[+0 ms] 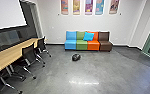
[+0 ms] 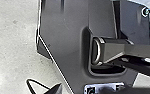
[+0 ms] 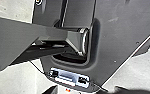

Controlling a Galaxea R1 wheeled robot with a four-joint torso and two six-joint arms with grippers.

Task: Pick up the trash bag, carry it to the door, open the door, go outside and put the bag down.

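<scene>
Pickup was pending | trash bag [image 1: 76,57] lay in front of sofa [image 1: 88,45] | needed driving closer | left gripper [image 2: 87,90], right gripper [image 3: 86,90]: couldn't tell spread

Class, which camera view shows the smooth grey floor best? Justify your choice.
The head view: there the smooth grey floor stretches from the black-backed chairs to the multicoloured padded sofa. Both wrist views show smaller patches of it beside the robot's wide dark plate.
</scene>
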